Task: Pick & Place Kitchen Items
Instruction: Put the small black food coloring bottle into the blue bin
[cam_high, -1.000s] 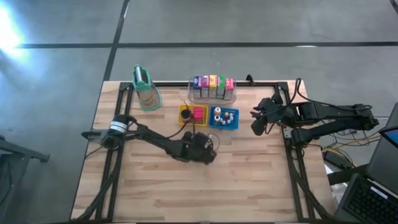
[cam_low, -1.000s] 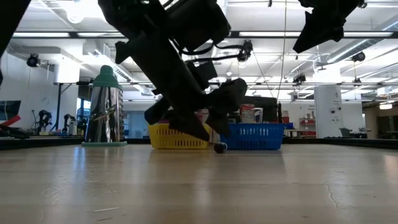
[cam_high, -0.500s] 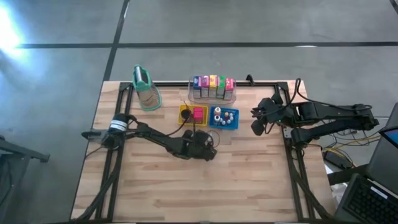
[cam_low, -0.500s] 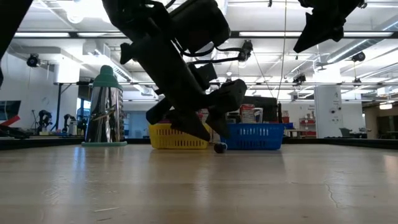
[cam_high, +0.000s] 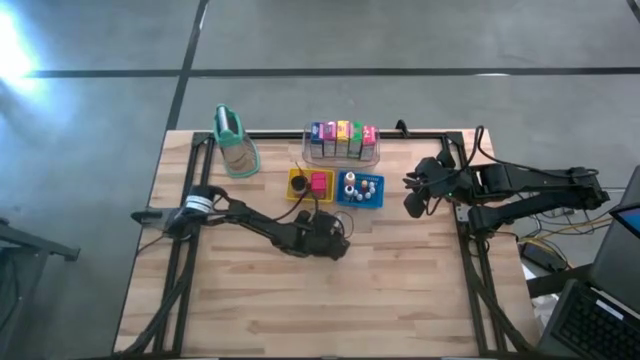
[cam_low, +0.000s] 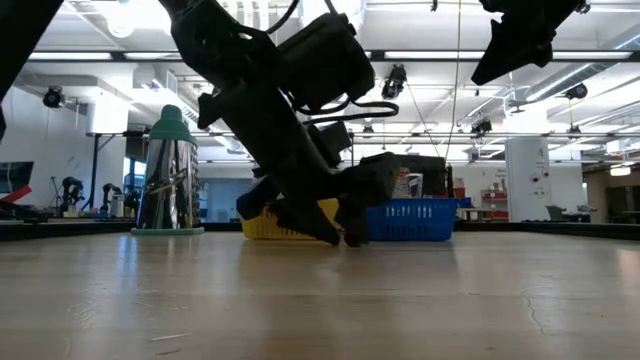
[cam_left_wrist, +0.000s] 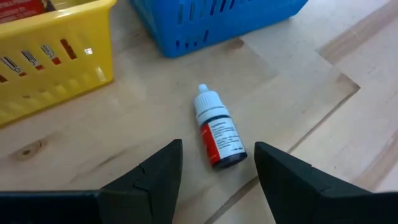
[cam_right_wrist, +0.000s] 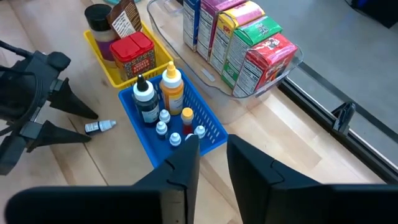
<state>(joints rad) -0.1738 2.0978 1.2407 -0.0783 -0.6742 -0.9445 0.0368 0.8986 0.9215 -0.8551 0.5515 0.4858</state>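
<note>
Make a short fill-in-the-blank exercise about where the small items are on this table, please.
1. The small dropper bottle lies on its ____ on the table, between the left gripper fingers.
2. The red block sits in the ____ tray.
3. The row of cartons stands in the ____ bin.
4. The orange-yellow bottle stands in the ____ tray.

Missing words: side; yellow; clear; blue

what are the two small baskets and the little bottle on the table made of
Yellow basket and blue basket: likely moulded plastic, glossy, with slotted walls. Little bottle: probably plastic, white cap and dark body, red and white paper-like label. It lies on the wooden table.
</note>
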